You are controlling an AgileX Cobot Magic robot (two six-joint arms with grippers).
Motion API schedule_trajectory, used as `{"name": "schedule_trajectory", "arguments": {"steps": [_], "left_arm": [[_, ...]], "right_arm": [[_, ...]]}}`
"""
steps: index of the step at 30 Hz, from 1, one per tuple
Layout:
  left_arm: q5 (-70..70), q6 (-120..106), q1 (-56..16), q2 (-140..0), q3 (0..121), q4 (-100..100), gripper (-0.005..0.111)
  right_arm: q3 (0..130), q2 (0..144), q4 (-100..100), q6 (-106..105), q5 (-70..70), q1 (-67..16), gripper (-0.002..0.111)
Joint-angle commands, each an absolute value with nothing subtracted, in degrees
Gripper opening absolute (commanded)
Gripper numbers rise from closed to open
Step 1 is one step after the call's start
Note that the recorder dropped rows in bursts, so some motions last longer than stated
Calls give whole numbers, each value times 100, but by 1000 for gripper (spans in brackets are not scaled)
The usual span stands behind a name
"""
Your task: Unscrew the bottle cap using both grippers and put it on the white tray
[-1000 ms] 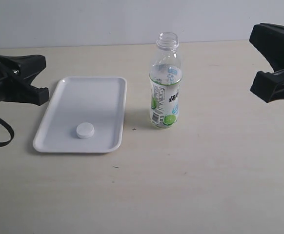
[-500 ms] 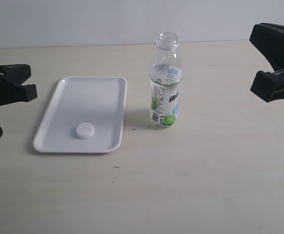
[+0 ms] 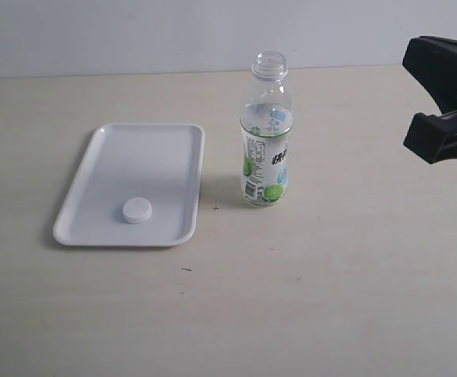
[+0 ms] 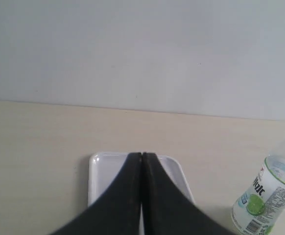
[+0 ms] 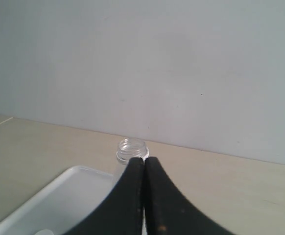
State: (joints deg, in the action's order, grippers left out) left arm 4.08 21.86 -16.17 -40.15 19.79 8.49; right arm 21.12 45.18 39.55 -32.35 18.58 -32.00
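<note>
The clear bottle with the green-and-white label stands upright and uncapped on the table, right of the white tray. The small white bottle cap lies on the tray near its front edge. My right gripper is shut and empty, held well to the right of the bottle; its black end shows at the right edge of the exterior view. My left gripper is shut and empty, out of the exterior view; past it show the tray and the bottle.
The table is pale wood with a plain light wall behind it. Nothing else stands on it besides the tray and bottle. The bottle's open neck and a corner of the tray show beyond the right jaws.
The left arm has drawn back to the left and left the exterior view. The right arm, bottle, cap and tray have not moved.
</note>
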Motion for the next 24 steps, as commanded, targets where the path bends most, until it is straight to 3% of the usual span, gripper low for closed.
{"name": "schedule_trajectory", "arguments": {"steps": [1, 24], "left_arm": [[0, 2339, -1560, -3076, 1558, 793, 0], [-419, 2141, -997, -1135, 0, 1011, 0]], "right_arm": [[2101, 4489, 3964, -3286, 1921, -3165, 0], [2101, 4489, 3964, -3286, 1921, -3165, 0]]}}
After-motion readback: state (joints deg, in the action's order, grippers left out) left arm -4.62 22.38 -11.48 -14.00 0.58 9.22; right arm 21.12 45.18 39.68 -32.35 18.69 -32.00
